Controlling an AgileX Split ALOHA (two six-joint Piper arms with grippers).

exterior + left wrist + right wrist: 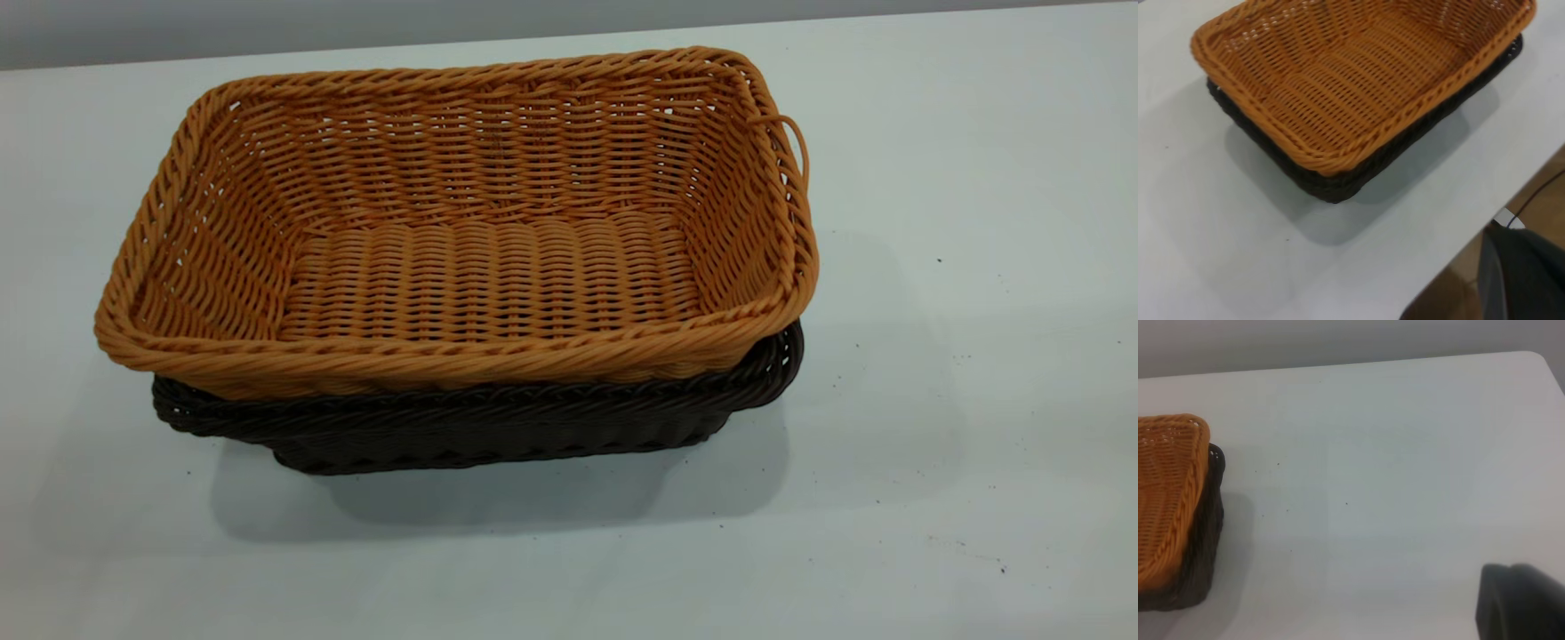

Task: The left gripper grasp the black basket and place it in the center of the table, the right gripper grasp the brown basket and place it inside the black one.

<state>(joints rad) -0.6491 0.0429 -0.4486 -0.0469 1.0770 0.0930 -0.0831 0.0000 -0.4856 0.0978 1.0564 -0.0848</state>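
Pale table beneath a grey wall.

A rectangular brown basket of woven orange-tan wicker sits nested inside a rectangular black basket of dark woven wicker, upright, open side up and empty. Its braided rim stands above the black rim, slightly askew. A thin loop sticks out at its right end. The black one rests on the white table.

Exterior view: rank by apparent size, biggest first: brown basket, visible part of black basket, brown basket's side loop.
1. brown basket, far the largest.
2. black basket, only a rim band and lower wall showing beneath the brown one.
3. side loop, a thin strand at the brown basket's right end.
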